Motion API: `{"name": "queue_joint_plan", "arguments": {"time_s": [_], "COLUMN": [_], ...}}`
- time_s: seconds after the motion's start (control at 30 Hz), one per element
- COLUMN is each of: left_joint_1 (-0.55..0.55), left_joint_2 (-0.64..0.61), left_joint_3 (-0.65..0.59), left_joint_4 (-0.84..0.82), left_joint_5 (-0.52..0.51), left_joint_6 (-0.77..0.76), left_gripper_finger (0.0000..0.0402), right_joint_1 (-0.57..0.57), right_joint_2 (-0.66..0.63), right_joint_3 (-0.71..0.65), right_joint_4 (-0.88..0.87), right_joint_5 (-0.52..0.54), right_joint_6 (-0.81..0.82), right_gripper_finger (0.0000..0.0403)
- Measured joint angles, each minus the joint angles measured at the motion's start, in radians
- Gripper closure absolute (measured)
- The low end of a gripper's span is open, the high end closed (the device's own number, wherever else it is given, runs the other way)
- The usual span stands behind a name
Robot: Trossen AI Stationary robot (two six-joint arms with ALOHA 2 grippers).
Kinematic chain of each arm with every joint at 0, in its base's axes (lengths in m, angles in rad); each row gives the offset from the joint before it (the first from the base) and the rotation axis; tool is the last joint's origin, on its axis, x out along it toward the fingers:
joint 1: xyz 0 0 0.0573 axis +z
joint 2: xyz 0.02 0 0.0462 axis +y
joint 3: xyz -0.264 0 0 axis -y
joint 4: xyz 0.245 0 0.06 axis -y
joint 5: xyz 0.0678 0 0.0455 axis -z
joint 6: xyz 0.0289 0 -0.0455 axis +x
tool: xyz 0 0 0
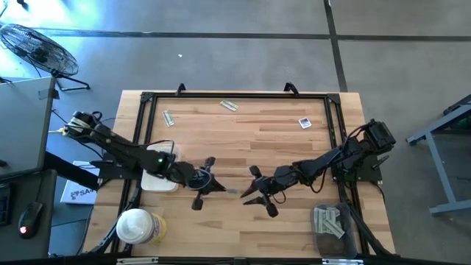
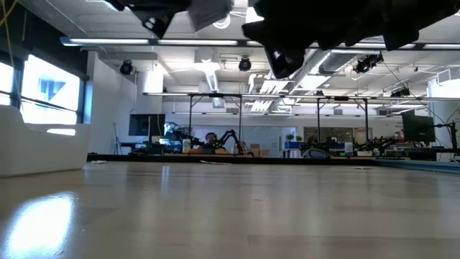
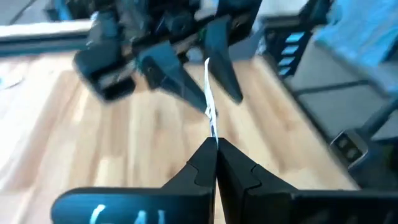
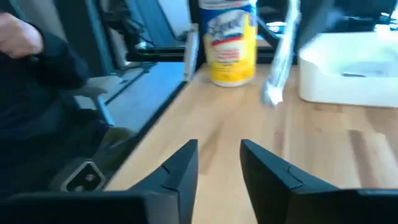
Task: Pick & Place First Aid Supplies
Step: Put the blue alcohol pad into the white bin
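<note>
My left gripper (image 1: pixel 219 186) hovers over the table's middle, shut on a narrow pale strip (image 3: pixel 208 93) that points at my right gripper (image 1: pixel 249 189). That gripper is open and faces it from the right; in the left wrist view its dark fingers (image 3: pixel 186 84) stand beside the strip's far end, apart from it. The right wrist view shows the strip (image 4: pixel 278 59) ahead of the open fingers. Three more packets (image 1: pixel 229 105) (image 1: pixel 168 118) (image 1: pixel 305 123) lie flat near the far edge. My left gripper pinches the strip's near end (image 3: pixel 214 134) between its two fingertips. The fingers come in level from the table's left and lie along the strip. The strip is lifted clear of the table, stands on edge and sticks out past the fingertips toward the right gripper.
A white tray (image 1: pixel 156 182) sits under the left arm, and a round white-lidded tub (image 1: pixel 136 224) with a yellow label stands near the left front corner. A grey bin (image 1: pixel 331 223) holding packets is at the right front. A black frame (image 1: pixel 235 94) borders the table.
</note>
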Motion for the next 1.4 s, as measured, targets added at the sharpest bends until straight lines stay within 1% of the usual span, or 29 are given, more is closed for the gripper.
{"name": "queue_joint_plan", "arguments": {"time_s": [0.07,0.13,0.23,0.3,0.37,0.47,0.57,0.63,0.67,0.7,0.77,0.93,1.07,1.2,1.33,1.4], "left_joint_1": [-0.025,-0.051,-0.103,-0.14,-0.18,-0.234,-0.273,-0.29,-0.294,-0.294,-0.291,-0.278,-0.213,-0.134,-0.062,-0.031], "left_joint_2": [-0.045,-0.089,-0.14,-0.162,-0.161,-0.142,-0.114,-0.103,-0.101,-0.101,-0.111,-0.08,-0.053,-0.018,0.016,0.03], "left_joint_3": [0.0,0.019,0.091,0.164,0.247,0.355,0.444,0.465,0.461,0.441,0.385,0.22,0.108,0.053,0.025,0.025], "left_joint_4": [-0.087,-0.194,-0.43,-0.631,-0.852,-1.191,-1.51,-1.68,-1.712,-1.702,-1.657,-1.661,-1.646,-1.574,-1.457,-1.426], "left_joint_5": [-0.07,-0.161,-0.31,-0.369,-0.398,-0.401,-0.364,-0.319,-0.295,-0.266,-0.223,-0.2,-0.184,-0.156,-0.142,-0.145], "left_joint_6": [-0.003,-0.019,-0.086,-0.162,-0.267,-0.475,-0.711,-0.867,-0.935,-0.965,-0.97,-1.053,-1.098,-1.081,-0.995,-0.974], "left_gripper_finger": [0.0401,0.0401,0.0401,0.0401,0.0401,0.0401,0.0401,0.0401,0.0402,0.0401,0.0401,0.0401,0.0401,0.0401,0.0401,0.0401], "right_joint_1": [-0.002,-0.002,-0.002,-0.007,-0.014,-0.032,-0.053,-0.064,-0.069,-0.072,-0.08,-0.087,-0.091,-0.102,-0.114,-0.116], "right_joint_2": [0.0,0.0,0.0,0.0,0.0,0.0,0.0,0.0,0.0,0.0,0.0,0.0,0.0,0.0,0.0,0.0], "right_joint_3": [0.0,0.0,0.0,0.0,0.0,0.0,0.0,0.0,0.0,0.0,0.0,0.0,0.0,0.0,0.0,0.0], "right_joint_4": [-0.01,-0.023,-0.031,-0.039,-0.046,-0.059,-0.069,-0.077,-0.081,-0.084,-0.085,-0.088,-0.09,-0.09,-0.09,-0.09], "right_joint_5": [0.035,0.075,0.141,0.168,0.175,0.177,0.177,0.178,0.177,0.177,0.177,0.177,0.179,0.179,0.181,0.181], "right_joint_6": [0.004,0.003,-0.023,-0.041,-0.045,-0.047,-0.045,-0.031,-0.018,-0.008,0.006,0.009,-0.014,-0.026,-0.02,-0.01], "right_gripper_finger": [0.0274,0.0266,0.0261,0.0261,0.026,0.026,0.026,0.026,0.026,0.026,0.026,0.026,0.026,0.026,0.026,0.026]}}
